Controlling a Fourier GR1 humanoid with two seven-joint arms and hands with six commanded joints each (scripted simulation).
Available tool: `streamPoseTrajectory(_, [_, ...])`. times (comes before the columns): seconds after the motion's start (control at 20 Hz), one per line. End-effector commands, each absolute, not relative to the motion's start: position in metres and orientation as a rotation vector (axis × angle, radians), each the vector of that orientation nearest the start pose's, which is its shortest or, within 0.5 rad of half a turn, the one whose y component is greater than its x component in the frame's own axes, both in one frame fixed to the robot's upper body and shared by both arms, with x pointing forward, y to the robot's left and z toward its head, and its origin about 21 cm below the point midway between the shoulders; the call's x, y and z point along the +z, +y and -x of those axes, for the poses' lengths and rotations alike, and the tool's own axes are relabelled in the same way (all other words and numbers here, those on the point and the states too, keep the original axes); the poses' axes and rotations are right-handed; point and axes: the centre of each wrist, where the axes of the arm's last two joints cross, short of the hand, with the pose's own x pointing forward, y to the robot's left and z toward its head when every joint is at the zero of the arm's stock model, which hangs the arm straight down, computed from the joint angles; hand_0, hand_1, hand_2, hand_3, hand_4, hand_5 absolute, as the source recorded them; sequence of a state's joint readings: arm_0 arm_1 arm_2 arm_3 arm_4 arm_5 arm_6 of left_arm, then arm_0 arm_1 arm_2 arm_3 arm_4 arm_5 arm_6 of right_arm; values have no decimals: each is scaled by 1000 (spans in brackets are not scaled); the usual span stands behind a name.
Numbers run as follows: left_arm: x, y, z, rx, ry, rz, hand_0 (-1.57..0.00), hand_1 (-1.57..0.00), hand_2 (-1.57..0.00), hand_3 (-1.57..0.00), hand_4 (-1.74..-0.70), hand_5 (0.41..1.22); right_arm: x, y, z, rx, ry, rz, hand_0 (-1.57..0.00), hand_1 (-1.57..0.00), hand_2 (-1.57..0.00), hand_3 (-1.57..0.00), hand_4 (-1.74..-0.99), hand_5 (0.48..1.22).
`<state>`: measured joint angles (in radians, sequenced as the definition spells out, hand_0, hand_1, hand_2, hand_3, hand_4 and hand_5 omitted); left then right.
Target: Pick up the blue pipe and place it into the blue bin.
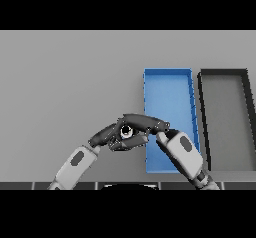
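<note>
Left hand [111, 136] at lower centre, fingers relaxed beside the right hand, right hand [145, 124] stretched left over the blue bin's [167, 82] lower left edge, its grip unclear, blue pipe not discernible, black bin [225, 73] at right.

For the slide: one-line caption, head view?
Both hands, left and right, meet at the blue bin's left edge; black bin beside it.

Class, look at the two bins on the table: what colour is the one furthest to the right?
Dark grey to black, seen in the head view: the dark bin sits right of the blue bin.
</note>
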<state>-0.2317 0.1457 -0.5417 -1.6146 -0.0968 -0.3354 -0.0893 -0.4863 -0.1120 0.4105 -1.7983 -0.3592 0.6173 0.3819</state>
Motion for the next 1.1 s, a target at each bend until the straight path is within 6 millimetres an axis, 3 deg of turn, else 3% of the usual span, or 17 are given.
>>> streamPoseTrajectory(0.0, [46,114,-252,-1028,-1699,534,-473,-443,-399,-436,-1143,1187,161,-102,-273,1207,-1592,-856,-1559,-1558,-1559,-1554,-1491,1204])
streamPoseTrajectory(0.2, [43,116,-258,-1047,-1646,454,-193,-181,-163,-178,-968,849,158,-104,-273,1180,-1652,-910,-1566,-1566,-1566,-1564,-1495,1214])
streamPoseTrajectory(0.4, [42,114,-255,-1049,-1626,436,-79,-74,-66,-72,-889,664,164,-100,-272,1203,-1652,-876,-1569,-1569,-1569,-1568,-1495,1218])
streamPoseTrajectory(0.65, [43,116,-261,-1005,-1579,437,-25,-23,-21,-23,-894,576,159,-99,-274,1170,-1661,-920,-1570,-1570,-1570,-1570,-1489,1220])
streamPoseTrajectory(0.85, [38,116,-256,-996,-1556,417,-10,-9,-8,-9,-901,548,171,-109,-275,1095,-1621,-958,-1571,-1571,-1571,-1571,-1491,1221])
streamPoseTrajectory(1.05, [39,116,-258,-1001,-1528,418,-3,-3,-3,-3,-915,514,207,-114,-282,1011,-1578,-1013,-1571,-1571,-1571,-1571,-1639,1221])
